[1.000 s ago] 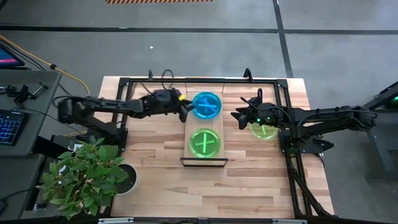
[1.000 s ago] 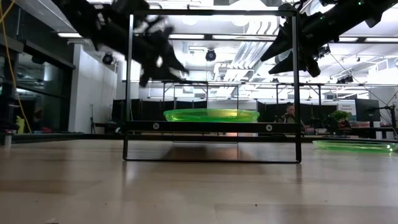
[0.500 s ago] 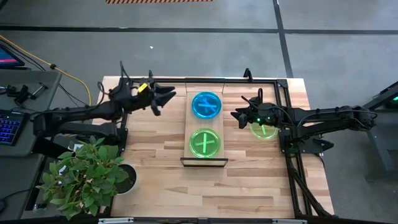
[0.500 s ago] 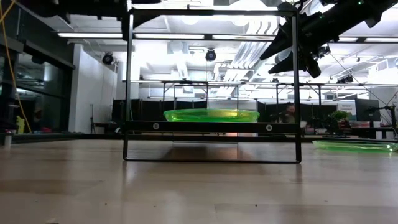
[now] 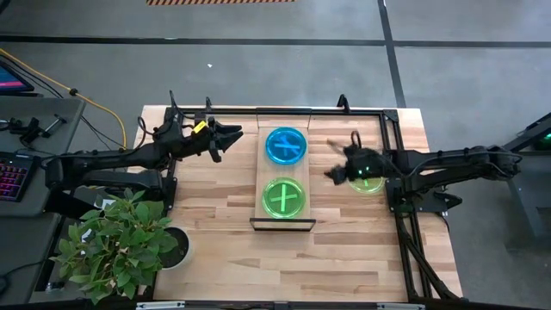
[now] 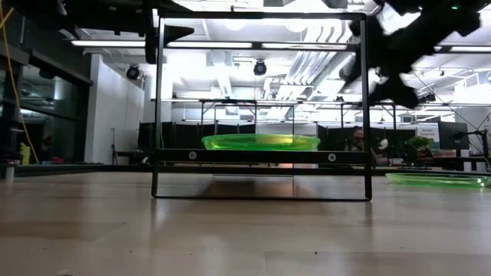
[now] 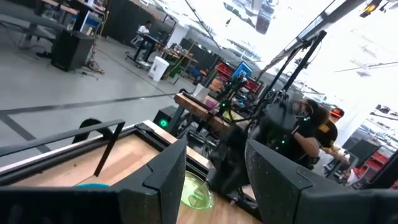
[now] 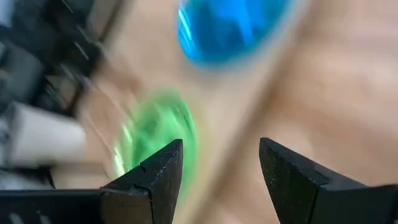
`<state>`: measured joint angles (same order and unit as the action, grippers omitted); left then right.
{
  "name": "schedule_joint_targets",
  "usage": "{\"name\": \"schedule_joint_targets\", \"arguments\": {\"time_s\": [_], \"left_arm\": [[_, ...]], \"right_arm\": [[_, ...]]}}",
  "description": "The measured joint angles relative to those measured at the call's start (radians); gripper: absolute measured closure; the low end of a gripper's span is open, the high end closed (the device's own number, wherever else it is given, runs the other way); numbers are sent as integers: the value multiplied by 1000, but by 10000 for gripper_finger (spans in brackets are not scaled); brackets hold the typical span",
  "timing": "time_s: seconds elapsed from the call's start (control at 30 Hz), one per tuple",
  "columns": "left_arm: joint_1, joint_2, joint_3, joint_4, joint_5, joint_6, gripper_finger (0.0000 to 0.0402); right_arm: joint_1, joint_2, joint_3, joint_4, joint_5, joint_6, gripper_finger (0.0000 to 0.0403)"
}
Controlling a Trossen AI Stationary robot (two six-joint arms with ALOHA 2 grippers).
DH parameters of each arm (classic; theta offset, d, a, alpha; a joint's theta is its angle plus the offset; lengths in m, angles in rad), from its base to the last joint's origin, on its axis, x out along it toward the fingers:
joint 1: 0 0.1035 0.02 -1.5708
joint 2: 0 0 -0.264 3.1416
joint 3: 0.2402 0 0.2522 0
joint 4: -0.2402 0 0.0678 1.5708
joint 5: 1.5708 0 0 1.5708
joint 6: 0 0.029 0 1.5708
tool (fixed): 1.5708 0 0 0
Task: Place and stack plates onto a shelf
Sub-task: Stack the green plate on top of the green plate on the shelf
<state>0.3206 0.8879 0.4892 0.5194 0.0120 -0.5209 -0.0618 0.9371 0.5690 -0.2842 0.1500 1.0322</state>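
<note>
Both grippers are partly open and empty, so the right gripper (image 5: 337, 175), above the loose green plate (image 5: 368, 182), might just shove it off the table (image 5: 215, 232), while the left gripper (image 5: 225, 138) idles off to the side.

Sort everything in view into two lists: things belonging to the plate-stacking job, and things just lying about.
Job: round translucent blue plate and green plate on the long light-wood shelf; another green plate on the tabletop; open right gripper.
Lying about: leafy potted plant; keyboard.
</note>
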Motion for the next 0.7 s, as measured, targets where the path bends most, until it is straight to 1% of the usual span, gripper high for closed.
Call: {"name": "schedule_joint_targets", "arguments": {"time_s": [0.07, 0.2, 0.27, 0.4, 0.47, 0.53, 0.7], "left_arm": [[0, 0, 0, 1, -1, 0, 245], [0, 0, 0, 1, -1, 1, 245], [0, 0, 0, 1, -1, 4, 245], [0, 0, 0, 1, -1, 7, 245], [0, 0, 0, 1, -1, 7, 245], [0, 0, 0, 0, -1, 7, 245], [0, 0, 0, 1, -5, 1, 245]], "right_arm": [[34, 0, 0, -130, -48, 63, 206], [124, 0, 0, -358, -49, 210, 206], [162, 0, 0, -416, -46, 278, 206], [204, 6, 0, -486, -47, 334, 206], [204, 26, 12, -537, -48, 340, 206], [204, 71, 54, -603, -45, 323, 206], [201, 264, 217, -785, 17, 178, 206]]}}
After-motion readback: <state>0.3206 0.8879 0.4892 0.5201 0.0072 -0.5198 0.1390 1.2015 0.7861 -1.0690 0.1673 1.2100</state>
